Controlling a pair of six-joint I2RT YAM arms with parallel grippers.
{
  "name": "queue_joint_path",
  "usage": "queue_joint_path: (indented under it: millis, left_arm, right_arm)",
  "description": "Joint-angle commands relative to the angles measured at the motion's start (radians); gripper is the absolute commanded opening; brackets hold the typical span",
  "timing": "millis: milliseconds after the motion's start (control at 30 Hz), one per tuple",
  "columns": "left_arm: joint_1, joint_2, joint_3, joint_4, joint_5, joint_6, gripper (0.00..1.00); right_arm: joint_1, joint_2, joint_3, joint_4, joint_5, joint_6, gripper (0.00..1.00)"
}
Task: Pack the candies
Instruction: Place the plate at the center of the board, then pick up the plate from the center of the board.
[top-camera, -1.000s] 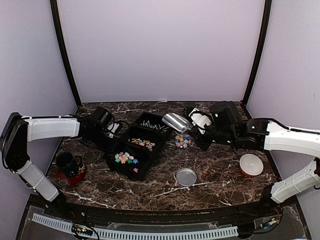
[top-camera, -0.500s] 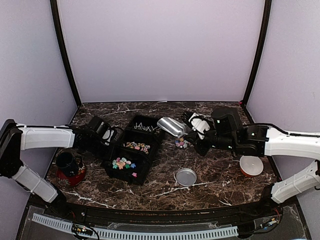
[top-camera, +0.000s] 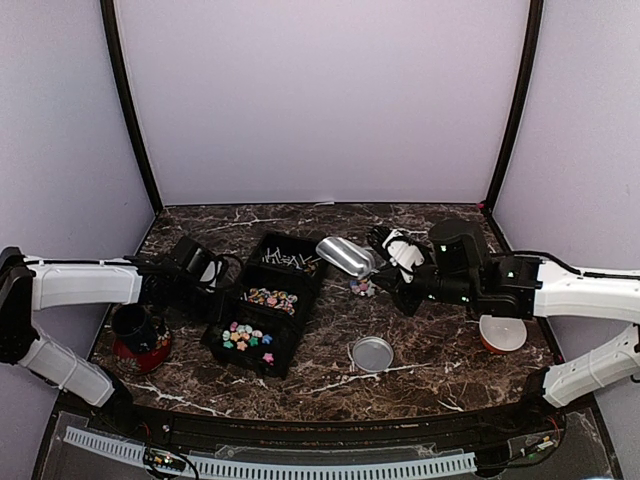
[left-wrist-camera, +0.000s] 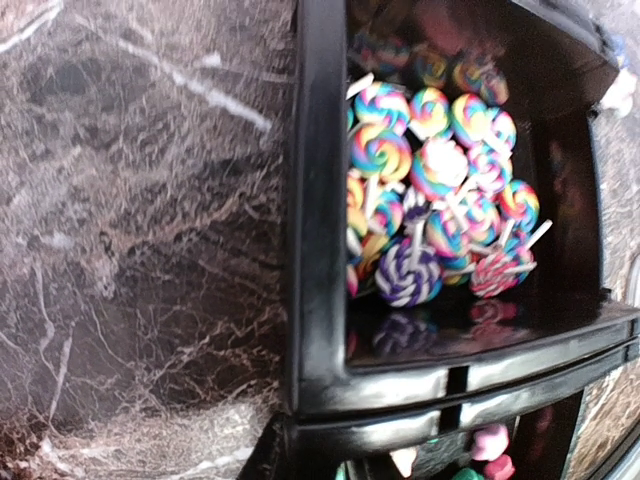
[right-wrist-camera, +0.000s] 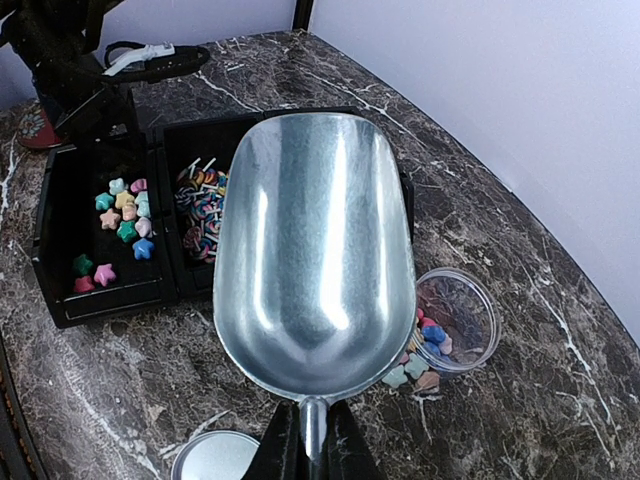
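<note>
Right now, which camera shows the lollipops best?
The left wrist view. The lollipops fill it close up, swirls and sticks sharp. The right wrist view shows them small, in the box's middle part, partly behind the scoop. The top view shows only coloured specks.

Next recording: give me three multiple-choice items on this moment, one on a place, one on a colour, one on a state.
1. Where is the round lid?
A. On the table, nearer the arm bases than the jar
B. On the jar
C. On the floor

2. What colour is the tray?
A. Red
B. White
C. Black

3. How is the scoop in the right gripper?
A. Empty
B. Heaped full
C. Lying flat on the table

Answers: 1 A, the top view shows it flat on the marble; 2 C, its walls are black; 3 A, the right wrist view shows bare metal inside.
</note>
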Motion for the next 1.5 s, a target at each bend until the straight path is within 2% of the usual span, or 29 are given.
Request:
queue_joint_path:
  millis: [0, 267, 433, 933, 1233, 1467]
  left_arm:
    - [-0.006, -0.043, -0.007, 0.035, 0.005, -0.025, 0.20]
    - [-0.006, -0.100, 0.048, -0.048, -0.023, -0.017, 0.36]
    - [-0.006, -0.119, 0.120, -0.099, -0.043, 0.012, 0.40]
    - [-0.003, 0.147, 0.429, -0.183, -0.144, 0.199, 0.53]
    - [0.038, 0.290, 0.488, -0.192, -0.127, 0.236, 0.54]
    - [0.050, 0.322, 0.463, -0.174, -0.110, 0.251, 0.48]
  right_arm:
    - [0.008, -0.029, -0.011, 0.059, -0.012, 0.012, 0.00]
    - [0.010, -0.040, -0.012, 0.050, -0.010, 0.010, 0.00]
    - [0.011, -0.038, -0.011, 0.047, -0.016, 0.013, 0.00]
    - [0.017, -0.064, -0.003, 0.006, -0.013, 0.026, 0.00]
    - [0.020, -0.073, -0.005, -0.007, -0.013, 0.030, 0.00]
    - [0.021, -0.066, -0.010, -0.002, -0.020, 0.033, 0.00]
